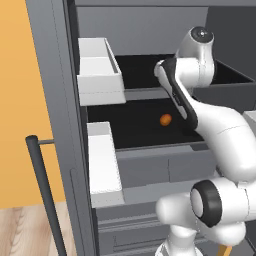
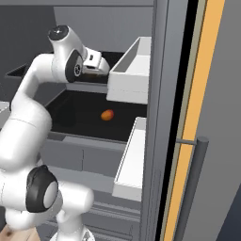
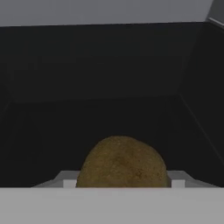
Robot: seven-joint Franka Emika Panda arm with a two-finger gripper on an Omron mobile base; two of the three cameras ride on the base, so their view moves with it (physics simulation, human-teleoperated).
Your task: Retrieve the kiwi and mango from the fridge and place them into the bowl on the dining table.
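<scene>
I see my two-finger gripper (image 2: pixel 101 67) inside the tall dark grey fridge (image 1: pixel 60 125), fingers clamped on the dull greenish-brown oval kiwi (image 3: pixel 123 162), small orange oval mango (image 1: pixel 166 120) one shelf below.

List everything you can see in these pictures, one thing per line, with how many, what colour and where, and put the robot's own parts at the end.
fridge: one, dark grey, doors open, black shelves inside.
door bins: two on the left door in the left base view, two on the right door in the right base view, white.
door handles: two, dark bars, one on each open door.
mango: one, orange, lying alone on the lower black shelf.
kiwi: one, dull greenish-brown, on the upper shelf, between the tool's tips in the hand view.
wall: orange, behind the left door.
floor: pale wood, lower left.
arm: one, white with dark joints, reaching into the upper shelf.
tool: one, closed around the kiwi.
</scene>
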